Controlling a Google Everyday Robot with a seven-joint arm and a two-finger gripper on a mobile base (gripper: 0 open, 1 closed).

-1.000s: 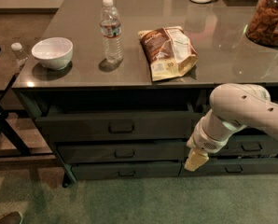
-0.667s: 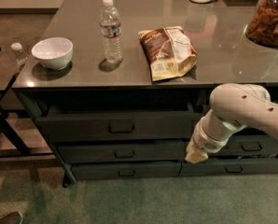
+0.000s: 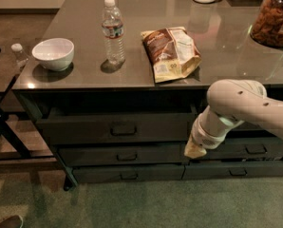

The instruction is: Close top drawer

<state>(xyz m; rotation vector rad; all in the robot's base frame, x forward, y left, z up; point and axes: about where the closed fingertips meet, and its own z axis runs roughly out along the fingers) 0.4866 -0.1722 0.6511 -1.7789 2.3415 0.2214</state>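
The top drawer is a wide dark grey-green drawer with a small metal pull handle at its centre. It stands slightly pulled out under the countertop, with a dark gap above its front panel. My gripper hangs at the end of the white arm, just to the right of the drawer's front panel, at the level of the drawer below. Its tan tip points down and toward the cabinet.
On the countertop stand a white bowl, a water bottle, a snack bag and a jar of snacks. Two shallower drawers sit below. A black stand is at left.
The gripper has shifted slightly toward the cabinet. The top drawer's position looks unchanged.
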